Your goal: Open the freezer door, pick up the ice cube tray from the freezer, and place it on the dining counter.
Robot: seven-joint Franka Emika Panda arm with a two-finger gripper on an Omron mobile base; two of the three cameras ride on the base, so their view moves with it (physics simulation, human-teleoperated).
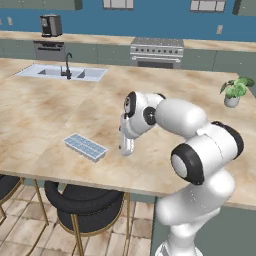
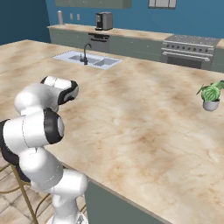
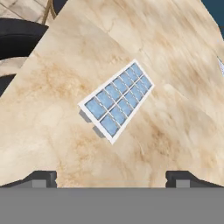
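The dining counter [image 1: 45, 110], tan mottled stone, spans the middle of the left base view; blue wall, stove [image 1: 156, 51] and sink [image 1: 62, 73] lie along the top; a potted plant [image 1: 234, 91] stands at the right edge; black stools [image 1: 85, 206] crowd the lower left; the ice cube tray [image 1: 85, 147] lies flat near the counter's front edge, bare stone around it; the gripper [image 3: 111, 177] is spread wide, holding nothing, just beside the tray.

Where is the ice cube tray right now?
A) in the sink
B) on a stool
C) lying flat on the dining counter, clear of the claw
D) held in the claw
C: the ice cube tray lies flat on the dining counter, and the open claw sits apart from it.
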